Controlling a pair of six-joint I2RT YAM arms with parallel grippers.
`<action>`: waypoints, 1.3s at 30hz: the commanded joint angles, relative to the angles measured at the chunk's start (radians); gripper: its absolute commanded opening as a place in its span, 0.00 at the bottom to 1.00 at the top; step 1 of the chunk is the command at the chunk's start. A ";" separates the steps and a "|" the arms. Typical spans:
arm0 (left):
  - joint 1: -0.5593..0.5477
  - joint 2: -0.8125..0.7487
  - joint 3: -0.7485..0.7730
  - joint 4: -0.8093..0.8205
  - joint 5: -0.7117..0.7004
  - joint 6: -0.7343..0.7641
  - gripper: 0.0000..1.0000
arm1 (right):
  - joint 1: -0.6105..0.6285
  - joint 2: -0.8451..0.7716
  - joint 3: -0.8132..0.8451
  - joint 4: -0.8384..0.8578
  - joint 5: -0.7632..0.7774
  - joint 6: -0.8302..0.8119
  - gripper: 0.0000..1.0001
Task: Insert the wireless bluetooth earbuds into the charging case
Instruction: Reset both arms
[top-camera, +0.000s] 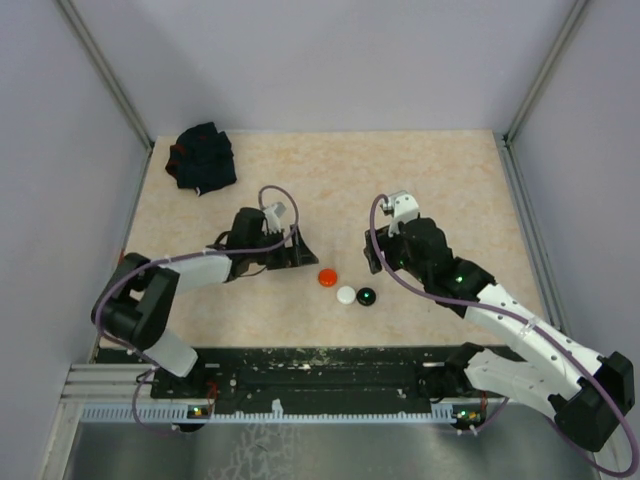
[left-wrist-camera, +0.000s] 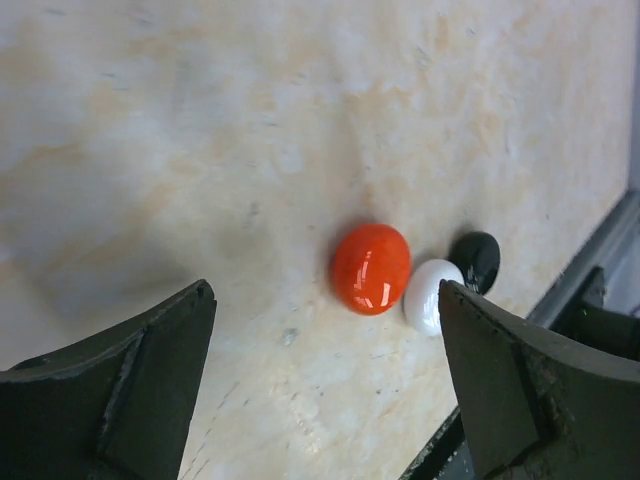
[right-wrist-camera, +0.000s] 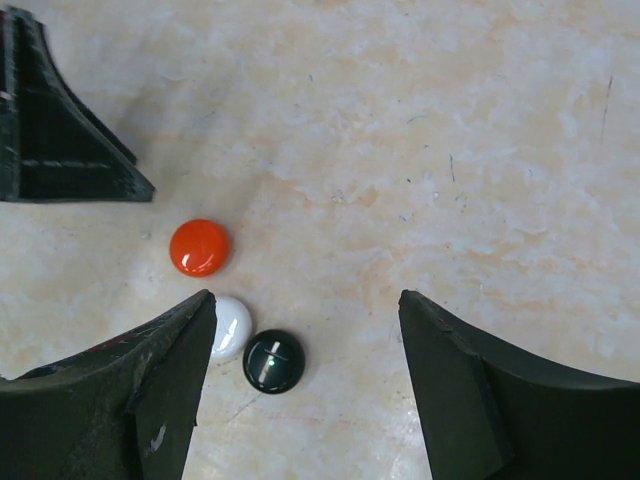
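Three tiny glossy earbud pieces lie in a row on the marbled table: red (top-camera: 327, 277), white (top-camera: 346, 294) and black (top-camera: 366, 296). My left gripper (top-camera: 303, 255) is open and empty, just left of the red piece. In the left wrist view (left-wrist-camera: 325, 300) the red (left-wrist-camera: 370, 268), white (left-wrist-camera: 430, 295) and black (left-wrist-camera: 476, 260) pieces lie ahead of its jaws. My right gripper (top-camera: 374, 262) is open and empty above the black piece. In the right wrist view (right-wrist-camera: 305, 300) the black piece (right-wrist-camera: 273, 361) lies between its jaws, with white (right-wrist-camera: 232, 325) by the left finger and red (right-wrist-camera: 199, 247) beyond. No open charging case shows.
A black fabric bundle (top-camera: 203, 158) lies at the back left of the table. The left gripper's finger (right-wrist-camera: 60, 130) shows at the upper left of the right wrist view. The black rail (top-camera: 320, 365) runs along the near table edge.
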 joint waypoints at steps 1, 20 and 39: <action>0.055 -0.165 0.003 -0.261 -0.219 0.100 0.98 | 0.002 -0.020 0.038 -0.047 0.077 0.000 0.75; 0.075 -1.109 -0.045 -0.554 -0.726 0.325 1.00 | 0.003 -0.561 -0.104 -0.006 0.288 -0.059 0.89; 0.074 -1.347 -0.083 -0.571 -0.723 0.316 1.00 | 0.003 -0.693 -0.131 -0.046 0.373 -0.074 0.89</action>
